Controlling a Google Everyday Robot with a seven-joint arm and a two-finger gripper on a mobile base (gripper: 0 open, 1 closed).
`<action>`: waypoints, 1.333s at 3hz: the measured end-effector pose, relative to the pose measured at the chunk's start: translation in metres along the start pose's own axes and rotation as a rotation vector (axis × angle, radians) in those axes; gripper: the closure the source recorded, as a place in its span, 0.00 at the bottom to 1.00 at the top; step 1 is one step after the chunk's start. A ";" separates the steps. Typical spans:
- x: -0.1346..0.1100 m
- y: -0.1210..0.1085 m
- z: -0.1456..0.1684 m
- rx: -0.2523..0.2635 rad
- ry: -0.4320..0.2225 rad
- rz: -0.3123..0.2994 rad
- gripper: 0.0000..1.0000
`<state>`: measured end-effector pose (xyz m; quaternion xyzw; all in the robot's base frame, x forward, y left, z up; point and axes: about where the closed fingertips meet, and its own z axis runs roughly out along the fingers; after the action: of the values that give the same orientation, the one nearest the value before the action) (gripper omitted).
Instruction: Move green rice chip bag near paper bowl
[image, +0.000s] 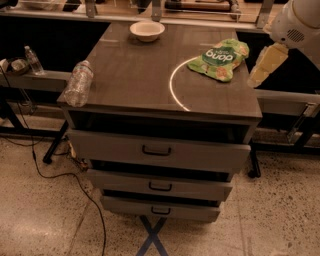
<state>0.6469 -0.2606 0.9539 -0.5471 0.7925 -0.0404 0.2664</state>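
The bag (220, 59) lies flat on the table (125, 75), at the right rear of the top, with its green label facing up and its lettering upside down in the camera view. The bowl (147, 31) stands upright at the rear edge, left of the middle, well apart from the bag, with bare tabletop between them. A thin bright arc (171, 85) curves across the top just left of the bag and runs toward the front edge.

The end effector (266, 64) hangs off the table's right side, just beside the rear right corner and near the bag without touching it. It points down and to the left from the white arm (295, 22) in the upper right corner. Whether it is released or clenched cannot be told from this angle, and nothing can be seen in its grasp.

A clear bottle (78, 83) lies on its side at the table's left edge, far from both the bag and the bowl. Below the top, three drawers (157, 152) stand partly pulled out, each lower one less so. On the speckled floor (40, 215) a blue taped cross (152, 237) sits in front of the lowest drawer, and a black cable (75, 185) trails to the left.
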 end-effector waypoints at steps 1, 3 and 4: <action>0.000 0.000 0.001 -0.001 0.000 0.000 0.00; -0.022 -0.046 0.061 0.134 -0.108 0.257 0.00; -0.022 -0.085 0.100 0.216 -0.180 0.400 0.00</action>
<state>0.7707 -0.2521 0.9069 -0.3489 0.8493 -0.0226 0.3955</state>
